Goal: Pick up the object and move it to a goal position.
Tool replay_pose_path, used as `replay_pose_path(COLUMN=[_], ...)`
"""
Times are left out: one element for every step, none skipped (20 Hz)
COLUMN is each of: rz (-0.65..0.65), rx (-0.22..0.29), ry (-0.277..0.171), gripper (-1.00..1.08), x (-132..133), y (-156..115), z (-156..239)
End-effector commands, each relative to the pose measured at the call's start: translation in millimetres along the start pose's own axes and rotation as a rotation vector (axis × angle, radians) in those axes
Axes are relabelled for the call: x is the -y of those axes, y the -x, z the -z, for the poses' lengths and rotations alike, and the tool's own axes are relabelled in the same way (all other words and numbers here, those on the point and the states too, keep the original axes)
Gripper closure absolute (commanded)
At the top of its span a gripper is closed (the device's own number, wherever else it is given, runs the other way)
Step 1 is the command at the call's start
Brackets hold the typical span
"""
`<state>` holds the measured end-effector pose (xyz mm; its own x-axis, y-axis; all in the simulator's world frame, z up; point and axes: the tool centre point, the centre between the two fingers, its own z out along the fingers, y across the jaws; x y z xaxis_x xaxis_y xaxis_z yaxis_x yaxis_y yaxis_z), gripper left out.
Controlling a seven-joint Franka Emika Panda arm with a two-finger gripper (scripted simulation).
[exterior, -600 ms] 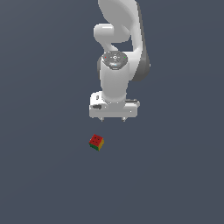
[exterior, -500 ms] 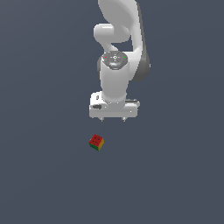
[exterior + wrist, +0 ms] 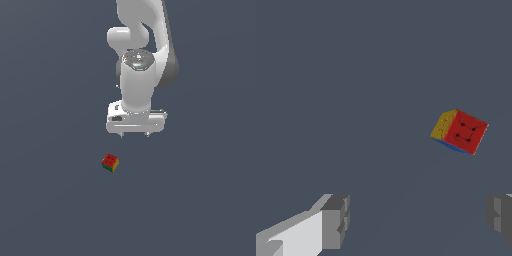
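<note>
A tiny cube (image 3: 110,162) with red, green and yellow faces and small dark marks lies on the flat grey floor, below and toward the exterior view's left of my white gripper (image 3: 135,135). The gripper hangs above the floor, pointing down, well apart from the cube. In the wrist view the cube (image 3: 459,131) shows its red and yellow faces, beyond the two grey fingertips (image 3: 336,221). The jaws stand wide apart with nothing between them.
The white arm (image 3: 142,60) rises behind the gripper to the top of the exterior view. The plain dark grey floor (image 3: 50,200) fills the rest of both views.
</note>
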<state>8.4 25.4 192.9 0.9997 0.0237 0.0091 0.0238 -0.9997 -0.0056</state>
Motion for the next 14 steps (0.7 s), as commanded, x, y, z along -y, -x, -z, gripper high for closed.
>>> replay_pose_path(rz=[0.001,0.003,0.003,0.000,-0.004,-0.011,-0.019,-0.029,-0.041,-0.055,-0.070,-0.088,-0.107,-0.128], rx=[0.001,0.001,0.001,0.001,0.001,0.001,0.001,0.002,0.002,0.002,0.003,0.003,0.003,0.004], ry=[0.000,0.000,0.000,0.000,0.000,-0.001,-0.001,-0.002,-0.002,-0.003,-0.003,-0.004,-0.004,-0.005], gripper=[-0.92,-0.92,-0.92,-0.92,-0.92,-0.92,-0.92,-0.92,-0.92,-0.92,-0.92,-0.92,-0.92,-0.92], x=[0.0,0.4,0.7,0.0,-0.8,-2.1,-3.8,-5.9,-8.4,-11.3,-14.6,-18.3,-22.4,-27.0], y=[0.6,0.8,0.7,0.3,-0.2,-1.0,-2.0,-3.3,-4.7,-6.3,-8.1,-10.1,-12.2,-14.5], z=[0.1,0.5,0.4,0.1,-0.8,-2.0,-3.7,-5.9,-8.4,-11.3,-14.6,-18.3,-22.4,-27.0])
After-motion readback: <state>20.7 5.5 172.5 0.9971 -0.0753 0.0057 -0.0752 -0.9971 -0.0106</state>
